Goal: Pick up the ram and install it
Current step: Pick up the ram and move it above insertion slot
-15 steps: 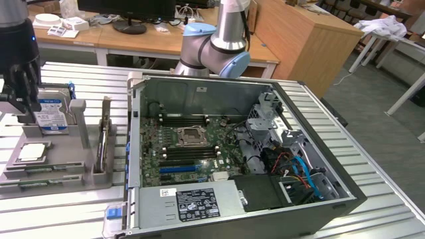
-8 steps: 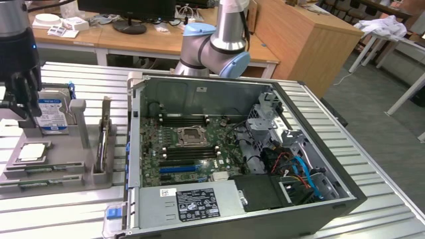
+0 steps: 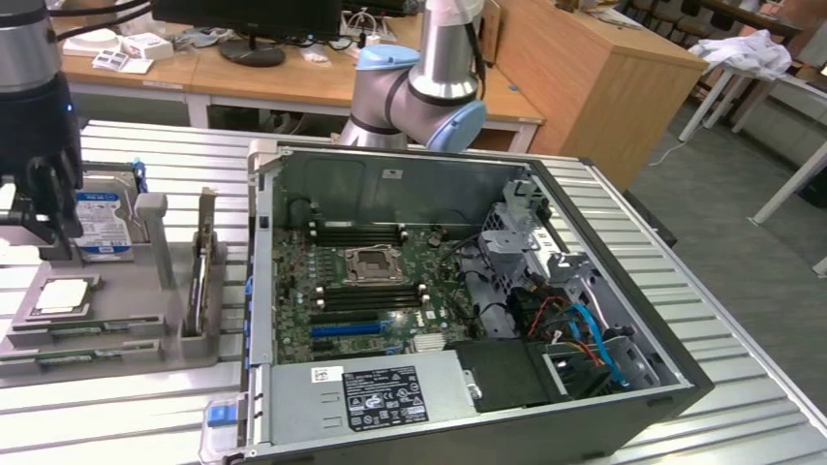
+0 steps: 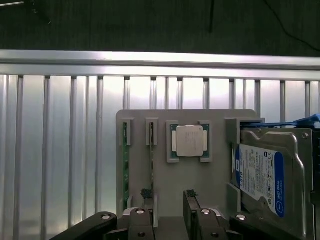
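Surface: ribbed aluminium table (image 3: 181, 155), office desks behind. On it, one open PC case (image 3: 387, 184) and one grey holder (image 4: 217, 175).

Holder contents: two sticks on edge in neighbouring slots, namely the ram (image 4: 151, 165) and a second stick (image 4: 125, 165); one processor (image 4: 190, 141); one hard drive (image 4: 262, 180). Neither stick is lifted.

One gripper (image 4: 167, 200), jaws spread and empty, hangs over the holder's middle. One finger (image 4: 146, 196) sits almost in line with the ram, and the other lies towards the processor.

Risk, as I judge it: coming down this far off-centre would put a fingertip on the ram's top edge rather than beside it — the thin board could bend or jam in its slot. A finger could also catch the slot wall.
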You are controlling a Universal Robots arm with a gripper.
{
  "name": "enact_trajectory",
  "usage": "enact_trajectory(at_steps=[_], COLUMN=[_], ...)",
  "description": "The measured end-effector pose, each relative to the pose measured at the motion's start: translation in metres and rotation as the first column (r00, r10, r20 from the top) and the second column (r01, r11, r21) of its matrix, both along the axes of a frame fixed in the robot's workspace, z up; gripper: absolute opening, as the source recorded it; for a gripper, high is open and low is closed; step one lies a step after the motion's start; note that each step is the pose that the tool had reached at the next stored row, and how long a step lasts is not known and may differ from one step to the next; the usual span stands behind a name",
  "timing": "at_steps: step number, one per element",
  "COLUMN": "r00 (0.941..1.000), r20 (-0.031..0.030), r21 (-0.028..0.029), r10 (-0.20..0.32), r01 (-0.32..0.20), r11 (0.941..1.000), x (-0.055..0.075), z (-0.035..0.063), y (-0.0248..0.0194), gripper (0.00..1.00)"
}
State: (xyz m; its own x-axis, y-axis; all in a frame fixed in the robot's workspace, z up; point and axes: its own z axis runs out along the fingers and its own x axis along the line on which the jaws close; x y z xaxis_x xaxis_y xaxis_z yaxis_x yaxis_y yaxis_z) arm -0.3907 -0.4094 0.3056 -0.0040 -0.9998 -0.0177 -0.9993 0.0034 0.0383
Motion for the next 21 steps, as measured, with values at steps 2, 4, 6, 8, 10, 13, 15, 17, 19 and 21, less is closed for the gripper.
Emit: enact_trajectory(at_steps=[2,4,6,8,10,13,15,17,19,21], r00=[1.0000,1.0000,1.0000,1.0000,1.0000,0.9999,0.9998,0.9998,0.9998,0.9998], r20=[0.0001,0.0001,0.0001,0.0001,0.0056,0.0169,0.0206,0.0213,0.0215,0.0215], r21=[0.0001,0.0000,0.0000,0.0000,0.0007,0.0008,0.0008,0.0008,0.0008,0.0009], r10=[0.000,0.000,0.000,0.000,0.000,0.001,0.002,0.002,0.002,0.002], r01=[0.000,0.000,0.000,0.000,0.000,-0.001,-0.002,-0.002,-0.002,-0.002], r11=[1.0000,1.0000,1.0000,1.0000,1.0000,1.0000,1.0000,1.0000,1.0000,1.0000], x=[-0.0002,-0.0002,-0.0002,-0.0004,-0.0019,-0.0052,-0.0062,-0.0063,-0.0064,-0.0066], z=[-0.0037,-0.0042,-0.0042,-0.0042,-0.0044,-0.0044,-0.0044,-0.0044,-0.0044,-0.0044], y=[-0.0001,0.0000,-0.0001,0.0000,0.0000,0.0000,-0.0001,-0.0001,-0.0001,-0.0004], gripper=[0.37,0.37,0.37,0.37,0.37,0.37,0.37,0.37,0.37,0.37])
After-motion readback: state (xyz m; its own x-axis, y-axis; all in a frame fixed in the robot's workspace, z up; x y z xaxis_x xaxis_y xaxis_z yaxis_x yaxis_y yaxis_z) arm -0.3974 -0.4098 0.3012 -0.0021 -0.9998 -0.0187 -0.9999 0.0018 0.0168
